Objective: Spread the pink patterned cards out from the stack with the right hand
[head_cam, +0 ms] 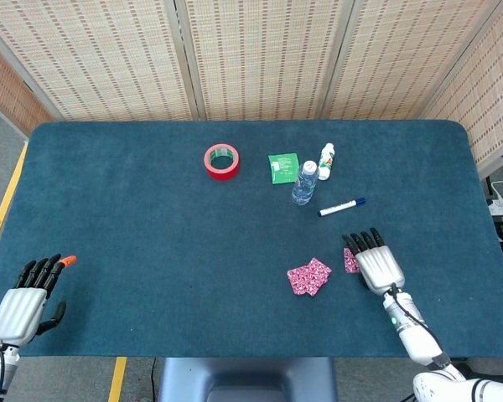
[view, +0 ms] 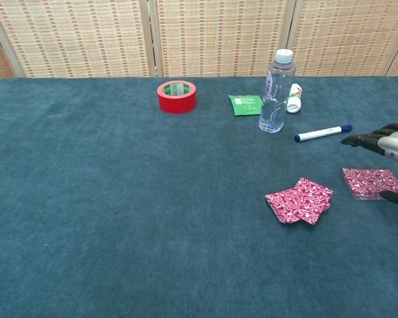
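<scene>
1. The right hand is over the right part of the table, with its dark fingers straight and a little apart. It holds nothing, as far as I can see.
2. Under this hand, partly hidden in the head view, lies the stack of pink patterned cards. In the chest view the stack looks neat and square, and the thumb of the hand comes down just beside its right edge. I cannot tell if the thumb touches it.
3. At about 9 o'clock from the stack, near but apart, lie a few spread cards. They overlap each other like a small fan.
4. My judgement: the task is partly done. Some cards are already spread out, but the stack is not yet opened, so there is more to pull away.
5. The left hand hovers over the near left corner of the table, fingers stretched out and empty.
6. Further away, around 11 to 12 o'clock from the cards, stand a red tape roll, a green packet, a water bottle and a marker.
</scene>
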